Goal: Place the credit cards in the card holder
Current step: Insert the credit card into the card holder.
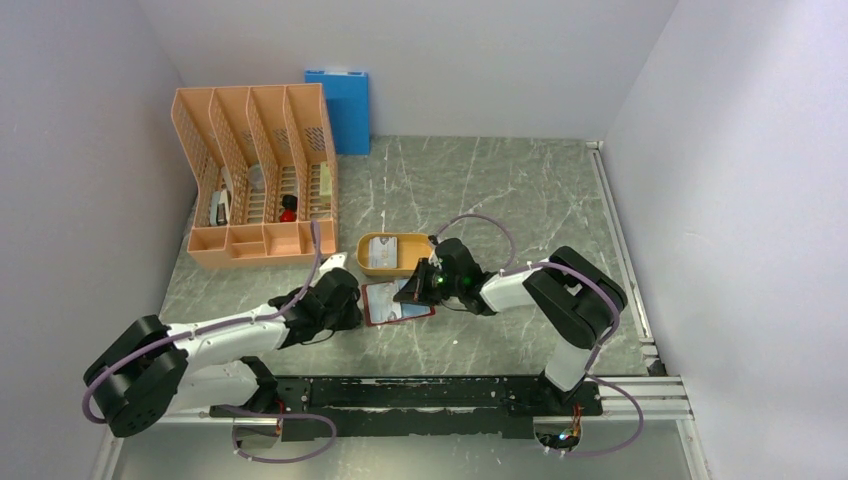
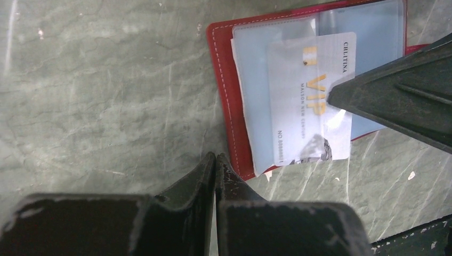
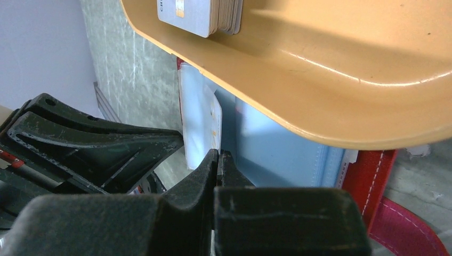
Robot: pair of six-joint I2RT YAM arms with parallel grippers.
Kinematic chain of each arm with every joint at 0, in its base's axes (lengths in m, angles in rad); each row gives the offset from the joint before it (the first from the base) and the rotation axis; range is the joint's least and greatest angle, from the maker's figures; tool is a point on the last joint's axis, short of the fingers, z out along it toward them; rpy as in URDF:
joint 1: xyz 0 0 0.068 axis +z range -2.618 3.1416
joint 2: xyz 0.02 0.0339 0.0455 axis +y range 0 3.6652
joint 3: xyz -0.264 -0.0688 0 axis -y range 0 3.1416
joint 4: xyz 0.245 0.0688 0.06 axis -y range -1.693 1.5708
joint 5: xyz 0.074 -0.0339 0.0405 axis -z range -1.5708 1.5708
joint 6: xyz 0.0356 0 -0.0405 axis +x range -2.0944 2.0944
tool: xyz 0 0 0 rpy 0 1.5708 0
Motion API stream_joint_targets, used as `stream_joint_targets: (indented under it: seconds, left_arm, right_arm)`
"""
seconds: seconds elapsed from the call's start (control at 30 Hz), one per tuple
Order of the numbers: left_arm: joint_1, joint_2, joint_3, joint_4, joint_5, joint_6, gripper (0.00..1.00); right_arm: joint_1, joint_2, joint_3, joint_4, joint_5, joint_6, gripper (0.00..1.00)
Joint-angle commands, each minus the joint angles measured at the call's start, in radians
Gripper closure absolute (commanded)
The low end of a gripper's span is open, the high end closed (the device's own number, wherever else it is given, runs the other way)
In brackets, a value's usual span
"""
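Left gripper (image 2: 215, 162), jaws together and empty, is moving tip-down just beside the red edge of the card holder (image 2: 221, 80), which is lying open between the arms. The credit card (image 2: 304, 106) sits partly inside the pale blue pocket (image 2: 248, 80), with the closed, empty right gripper (image 3: 219, 157) poking the card's edge. If that left tip slips, I reckon the holder slides with the push, or the card rides over the pocket lip.

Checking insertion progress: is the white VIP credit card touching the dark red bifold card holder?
Touching. The left wrist view shows the white VIP credit card partly inside the pale blue pocket of the dark red bifold card holder.
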Motion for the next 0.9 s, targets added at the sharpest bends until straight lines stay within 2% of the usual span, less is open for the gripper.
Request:
stream_joint_targets:
  seconds: [0.0,0.17,0.27,0.47,0.7,0.87]
  left_arm:
    - [0.004,-0.062,-0.005,-0.081,-0.045,-0.006,0.9]
    - [0.004,-0.132,0.0,-0.103,-0.072,-0.011,0.9]
    - [0.004,-0.14,0.006,-0.082,-0.077,-0.004,0.9]
    - [0.004,-0.114,0.015,0.007,-0.042,0.008,0.89]
    - [0.005,-0.049,0.049,0.0,-0.06,0.015,0.9]
    - [0.005,-0.033,0.057,0.022,-0.062,0.019,0.9]
  right_arm:
    - [0.008,0.033,0.013,-0.083,0.025,-0.026,1.0]
    - [0.008,0.04,0.021,-0.099,0.028,-0.027,1.0]
    - [0.011,0.051,0.033,-0.109,0.024,-0.028,0.96]
    - [0.016,0.042,0.043,-0.138,0.037,-0.038,0.83]
    - [0.027,-0.022,0.048,-0.214,0.082,-0.077,0.7]
    - [0.032,-0.032,0.043,-0.229,0.093,-0.086,0.72]
